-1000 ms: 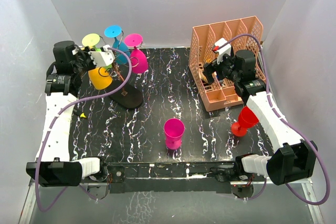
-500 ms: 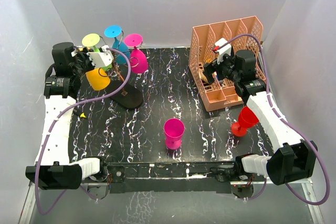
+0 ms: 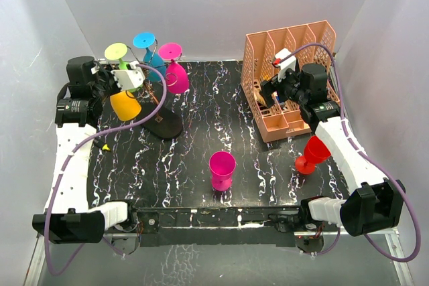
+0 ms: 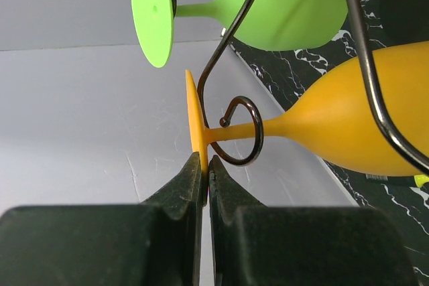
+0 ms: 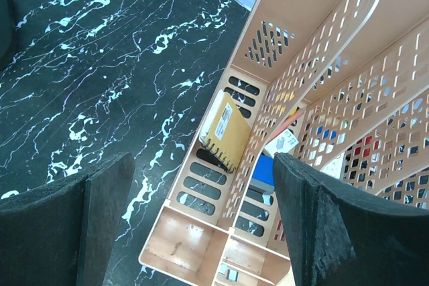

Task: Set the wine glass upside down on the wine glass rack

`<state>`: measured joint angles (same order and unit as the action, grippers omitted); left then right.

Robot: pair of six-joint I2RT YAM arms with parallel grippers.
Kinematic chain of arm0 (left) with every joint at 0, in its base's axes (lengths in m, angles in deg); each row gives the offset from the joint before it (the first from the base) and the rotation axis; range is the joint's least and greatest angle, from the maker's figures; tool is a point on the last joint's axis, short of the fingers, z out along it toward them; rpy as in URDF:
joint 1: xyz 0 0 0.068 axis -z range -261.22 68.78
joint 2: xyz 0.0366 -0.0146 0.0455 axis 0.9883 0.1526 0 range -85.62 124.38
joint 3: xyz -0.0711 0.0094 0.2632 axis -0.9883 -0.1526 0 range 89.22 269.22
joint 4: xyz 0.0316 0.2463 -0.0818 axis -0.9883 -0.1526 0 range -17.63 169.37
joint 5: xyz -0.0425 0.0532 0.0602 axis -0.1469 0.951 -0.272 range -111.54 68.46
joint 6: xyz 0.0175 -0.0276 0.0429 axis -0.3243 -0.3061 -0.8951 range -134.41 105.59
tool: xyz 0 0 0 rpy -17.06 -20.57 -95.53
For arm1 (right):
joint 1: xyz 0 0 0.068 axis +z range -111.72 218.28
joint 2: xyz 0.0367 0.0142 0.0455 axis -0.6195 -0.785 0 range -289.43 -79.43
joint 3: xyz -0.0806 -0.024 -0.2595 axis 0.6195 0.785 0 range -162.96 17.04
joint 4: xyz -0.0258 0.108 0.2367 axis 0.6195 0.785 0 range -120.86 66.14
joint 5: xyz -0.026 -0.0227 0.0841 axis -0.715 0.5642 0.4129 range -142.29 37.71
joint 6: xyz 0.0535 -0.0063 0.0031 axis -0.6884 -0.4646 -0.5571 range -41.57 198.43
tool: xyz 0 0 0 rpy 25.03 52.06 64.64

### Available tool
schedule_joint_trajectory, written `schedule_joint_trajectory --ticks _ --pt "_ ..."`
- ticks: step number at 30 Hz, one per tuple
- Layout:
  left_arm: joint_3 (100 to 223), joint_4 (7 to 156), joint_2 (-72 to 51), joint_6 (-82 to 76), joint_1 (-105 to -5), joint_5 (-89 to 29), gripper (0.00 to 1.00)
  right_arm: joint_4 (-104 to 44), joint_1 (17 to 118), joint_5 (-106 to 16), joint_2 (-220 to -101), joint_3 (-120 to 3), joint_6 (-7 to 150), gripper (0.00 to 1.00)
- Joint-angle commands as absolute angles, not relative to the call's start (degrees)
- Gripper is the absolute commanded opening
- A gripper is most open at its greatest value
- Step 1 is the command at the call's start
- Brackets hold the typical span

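Observation:
The wine glass rack (image 3: pixel 165 125) stands at the back left on its round black base, with curled wire arms (image 4: pixel 242 132). My left gripper (image 3: pixel 125 78) is shut on the edge of the round foot of an orange wine glass (image 3: pixel 125 105). The glass hangs bowl down and its stem (image 4: pixel 268 128) sits inside a wire curl. In the left wrist view my gripper (image 4: pixel 204 160) pinches the thin foot (image 4: pixel 193 115). A green glass (image 4: pixel 288 5) hangs beside it. My right gripper (image 3: pixel 277 88) is open and empty above the peach organizer (image 3: pixel 289 75).
Blue (image 3: pixel 145 39) and pink (image 3: pixel 175 75) glasses also hang on the rack. A magenta glass (image 3: pixel 222 170) stands upright at front centre. A red glass (image 3: pixel 313 154) stands tilted by the right arm. The organizer (image 5: pixel 322 98) holds a brown notebook (image 5: pixel 228 132).
My left gripper has shifted slightly left and down with the orange glass, which now hangs a little lower on the rack. The right arm has not moved.

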<state>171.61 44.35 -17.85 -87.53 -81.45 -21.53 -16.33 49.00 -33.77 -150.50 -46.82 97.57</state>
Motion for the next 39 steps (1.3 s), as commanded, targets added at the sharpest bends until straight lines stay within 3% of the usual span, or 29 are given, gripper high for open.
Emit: schedule_joint_trajectory --ticks 1,39 --pt "173.2 41.9 -20.4 -86.3 -81.2 -23.8 0.00 -18.9 48.6 -32.7 -149.8 -46.8 97.0 0.91" --pt "174.6 38.2 -19.7 -87.6 -80.0 -27.8 0.03 -18.6 47.3 -30.6 -150.1 -46.6 96.7 0.91"
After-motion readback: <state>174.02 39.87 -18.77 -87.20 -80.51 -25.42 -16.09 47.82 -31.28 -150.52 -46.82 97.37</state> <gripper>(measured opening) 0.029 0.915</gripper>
